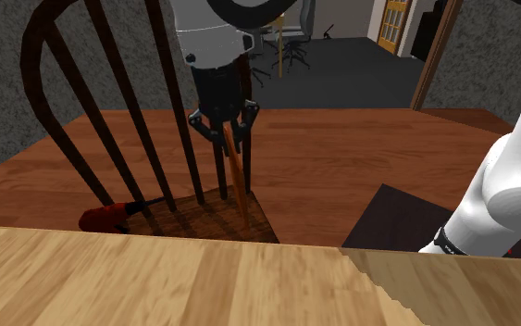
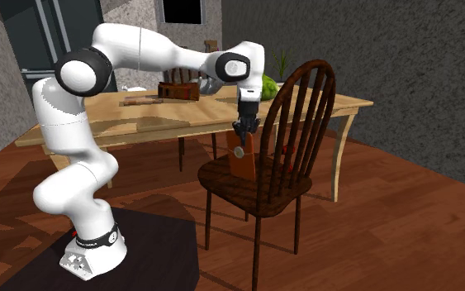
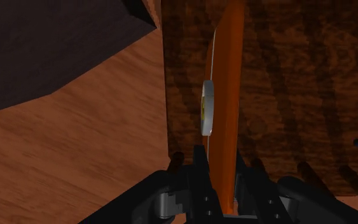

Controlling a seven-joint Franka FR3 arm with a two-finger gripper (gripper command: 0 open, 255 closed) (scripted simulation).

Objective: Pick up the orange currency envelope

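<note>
Dark chair seat, orange envelope edge-on in pincer, in front of spindles

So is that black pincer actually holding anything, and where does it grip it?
Yes, the pincer is clamped on the orange envelope, gripping its top edge, above the chair seat.

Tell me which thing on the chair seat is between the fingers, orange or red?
The orange envelope, standing on edge and clasped by the fingers. The red-handled tool lies flat on the seat, apart from them.
</note>
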